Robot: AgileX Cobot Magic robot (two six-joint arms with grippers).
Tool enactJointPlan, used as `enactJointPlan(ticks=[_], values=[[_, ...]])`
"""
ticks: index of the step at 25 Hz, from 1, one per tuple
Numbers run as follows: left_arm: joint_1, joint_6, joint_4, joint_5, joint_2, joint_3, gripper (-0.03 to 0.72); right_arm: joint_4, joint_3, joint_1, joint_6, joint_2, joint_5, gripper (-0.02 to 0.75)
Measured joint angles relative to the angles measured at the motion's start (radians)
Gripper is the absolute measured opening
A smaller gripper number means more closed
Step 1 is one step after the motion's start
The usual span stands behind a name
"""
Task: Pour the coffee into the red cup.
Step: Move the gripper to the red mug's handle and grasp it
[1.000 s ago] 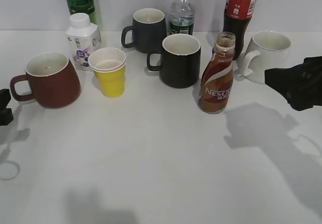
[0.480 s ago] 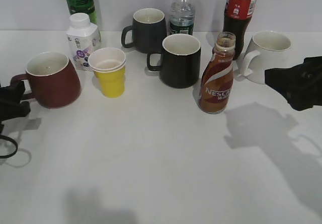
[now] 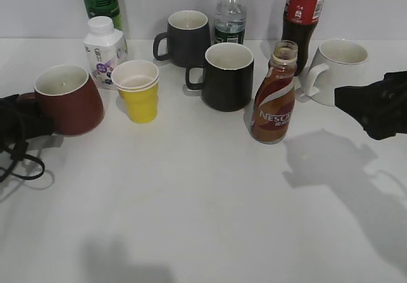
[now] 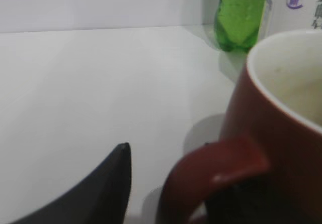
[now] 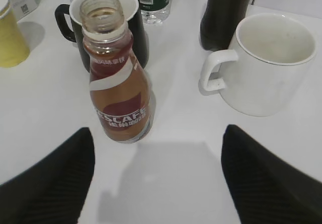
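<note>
The coffee, a curvy brown bottle with a red-and-white label and no cap, stands upright right of the table's middle. It also shows in the right wrist view. My right gripper is open and empty to the right of it, its fingers apart and short of the bottle. The red cup stands upright at the left, handle pointing left. My left gripper is at that handle. In the left wrist view one finger lies outside the handle and a dark one sits inside its loop, beside the cup.
A yellow paper cup, a black mug, a dark grey mug and a white mug stand across the back. Behind them are a green bottle, a white milk bottle, a water bottle and a cola bottle.
My left gripper has moved right from the table's left edge up to the red cup's handle. The right gripper and the coffee have not moved.
</note>
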Motion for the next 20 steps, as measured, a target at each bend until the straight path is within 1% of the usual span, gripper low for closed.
enactJointPlan(ticks=[3,6,8,11,14,16,20], values=[[0.000,0.000,0.007,0.002,0.019,-0.029,0.250,0.000,0.000,0.000,0.000,0.003,0.000,0.586],[0.000,0.001,0.010,0.006,0.033,-0.053,0.143,0.000,0.000,0.000,0.000,0.013,0.000,0.586],[0.000,0.007,0.010,0.016,0.034,-0.057,0.056,-0.006,0.000,0.000,0.000,0.018,0.006,0.586],[0.000,0.008,0.010,0.017,0.032,-0.056,0.055,0.012,0.000,0.000,0.000,0.018,0.007,0.586],[0.000,0.009,0.010,0.025,-0.003,-0.018,0.055,0.042,0.000,0.007,0.000,0.022,0.008,0.586],[0.000,0.012,0.011,0.029,-0.045,0.025,0.053,0.052,0.000,0.036,0.001,0.028,0.000,0.586],[-0.002,0.012,0.021,0.030,-0.152,0.107,0.050,0.020,0.000,0.121,0.000,0.100,-0.096,0.586]])
